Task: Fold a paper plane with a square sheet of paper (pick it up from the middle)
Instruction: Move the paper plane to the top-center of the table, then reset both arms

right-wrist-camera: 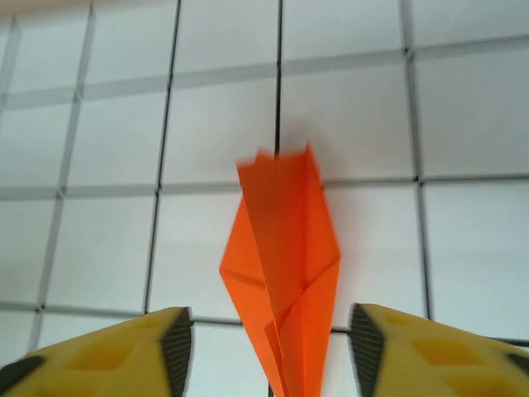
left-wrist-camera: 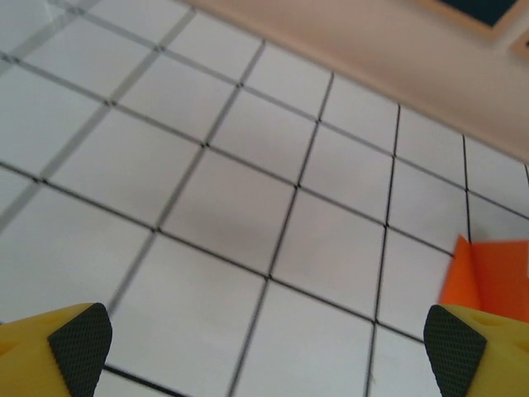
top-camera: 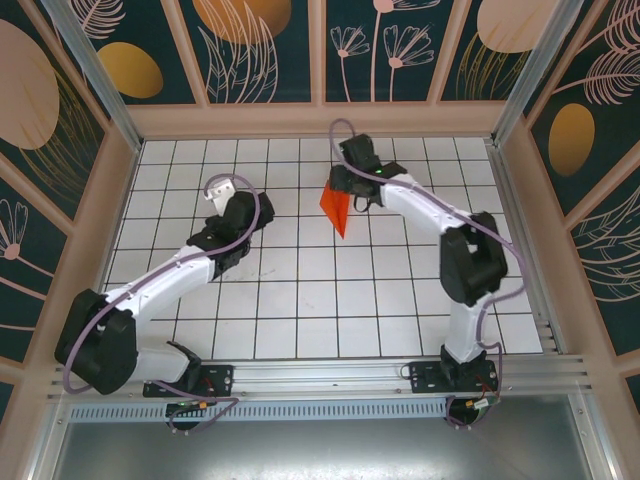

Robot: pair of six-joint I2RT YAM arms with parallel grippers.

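Count: I logged one paper plane [top-camera: 337,208], two arms and two end effectors. No other loose item lay on the bench [top-camera: 300,300].

Plane: orange-red and folded, with a centre crease. It sat in the far half of the white grid bench, about mid-width, with its narrow tip pointing toward the near side. From overhead I could not tell whether it lay flat or stood on its keel.

Right arm: it rose from its base at the near right, bent at the elbow, and reached far and left, so the right end effector [top-camera: 352,198] was right at the plane's far end. In the right wrist view the plane [right-wrist-camera: 285,265] ran down between the yellow fingers [right-wrist-camera: 132,356]. The jaws were parted, bench tile showed on both sides of the paper, and neither pad touched it. I noted the right end effector [right-wrist-camera: 271,347] as open and holding nothing.

Left arm: it stretched from the near left base toward the far centre-left, with the left end effector [top-camera: 218,192] well to the left of the plane. In the left wrist view its jaws stood wide, a pad at each lower corner, and the left end effector [left-wrist-camera: 269,339] was over bare tile and empty. An orange edge of the plane [left-wrist-camera: 488,277] showed at the right of that view.
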